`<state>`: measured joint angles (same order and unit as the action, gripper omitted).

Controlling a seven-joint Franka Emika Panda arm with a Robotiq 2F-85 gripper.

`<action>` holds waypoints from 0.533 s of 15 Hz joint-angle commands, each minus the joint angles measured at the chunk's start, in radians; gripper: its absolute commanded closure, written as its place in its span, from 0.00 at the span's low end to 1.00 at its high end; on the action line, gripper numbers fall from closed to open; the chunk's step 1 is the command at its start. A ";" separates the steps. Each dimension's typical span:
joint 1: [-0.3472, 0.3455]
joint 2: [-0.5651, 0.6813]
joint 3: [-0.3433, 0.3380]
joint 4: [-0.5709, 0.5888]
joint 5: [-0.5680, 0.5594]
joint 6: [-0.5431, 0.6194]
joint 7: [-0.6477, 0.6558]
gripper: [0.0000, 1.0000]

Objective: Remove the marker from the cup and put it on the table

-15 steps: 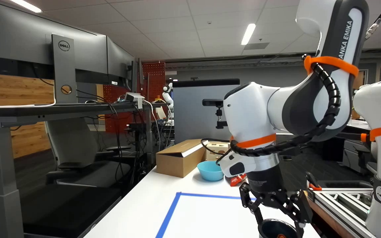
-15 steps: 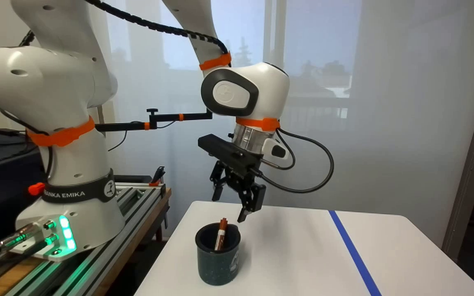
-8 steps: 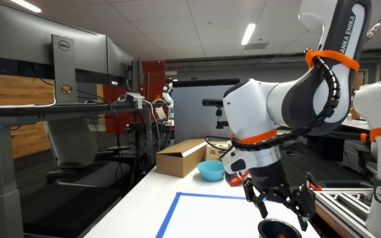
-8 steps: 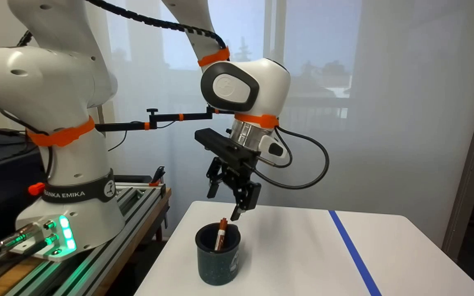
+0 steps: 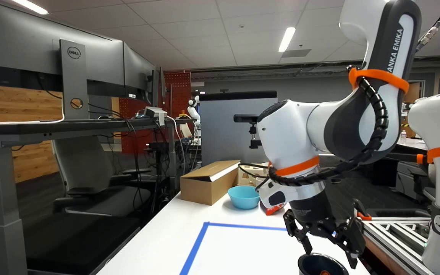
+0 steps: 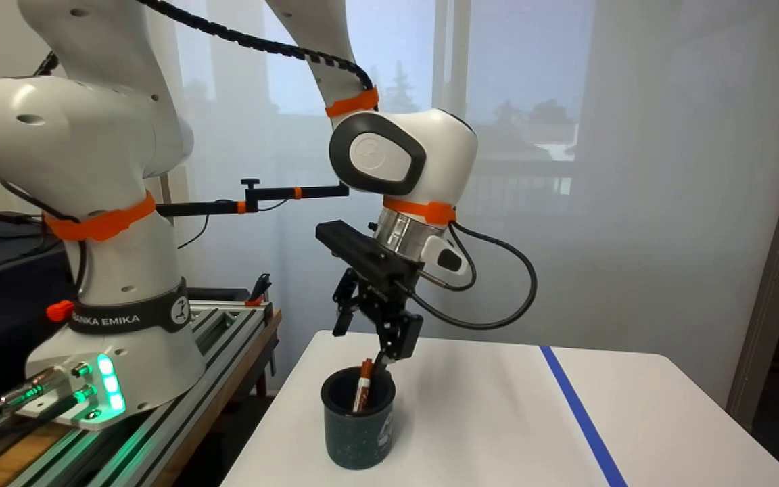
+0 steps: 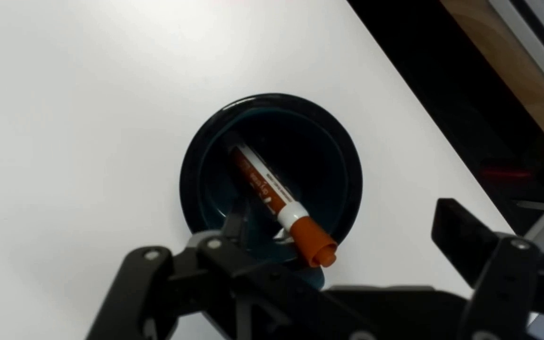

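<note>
The marker (image 7: 272,191) is near my fingers (image 7: 463,236), spread wide and empty, presumably to straddle its raised end; it leans inside the cup (image 6: 356,439), which stands upright on the desk (image 6: 491,419) and, I judge, props it up.

On the white table (image 5: 250,250), a cardboard box (image 5: 207,185) and red object (image 5: 274,209) lay beside the teal bowl (image 5: 244,198), blue tape (image 5: 194,247) near it, the cup (image 6: 357,439) well apart.

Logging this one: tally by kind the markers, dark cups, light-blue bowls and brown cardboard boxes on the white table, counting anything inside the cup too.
Dark cup: 1
Marker, inside it: 1
Light-blue bowl: 1
Brown cardboard box: 1
Total: 4
</note>
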<state>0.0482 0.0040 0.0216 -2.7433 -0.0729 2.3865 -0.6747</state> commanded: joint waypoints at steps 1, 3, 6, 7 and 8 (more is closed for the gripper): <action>0.000 0.029 0.012 0.001 -0.025 0.016 0.021 0.00; -0.001 0.044 0.016 0.002 -0.031 0.028 0.027 0.00; -0.004 0.058 0.018 0.002 -0.035 0.051 0.034 0.00; -0.005 0.061 0.018 0.002 -0.034 0.055 0.033 0.00; -0.005 0.065 0.018 0.002 -0.035 0.061 0.034 0.00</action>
<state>0.0484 0.0566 0.0316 -2.7427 -0.0739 2.4207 -0.6733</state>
